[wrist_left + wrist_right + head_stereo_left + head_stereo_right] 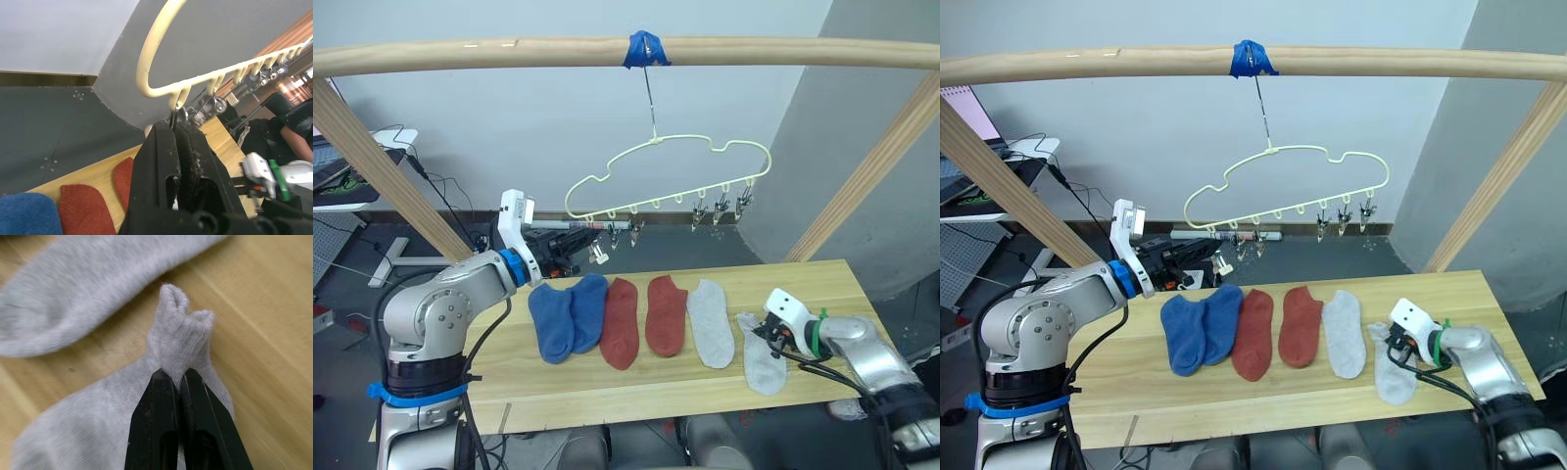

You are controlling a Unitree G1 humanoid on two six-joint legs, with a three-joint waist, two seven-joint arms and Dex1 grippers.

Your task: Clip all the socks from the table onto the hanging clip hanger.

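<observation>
Up at the left of the frame, the left hand [177, 128] is raised off the surface [636, 387], its fingers pressed together around the end clip [174, 111] at the left end of the clip hanger [666, 176]. The hanger hangs by its long hook from a strip of blue tape [646, 49] on the wooden pole [509, 54] across the top. Down at the lower right, the right hand [177, 377] pinches the bunched cuff of a grey sock [762, 357], the fabric puckered up between its closed fingers while the rest of the sock lies flat on the wood. Just left of it lies the other grey sock [711, 321], apart from the first. Further left, across the middle of the frame, lie two rust-red socks [643, 318] side by side, then two blue socks [568, 315] overlapping each other. All six lie on the surface beneath the hanger.
</observation>
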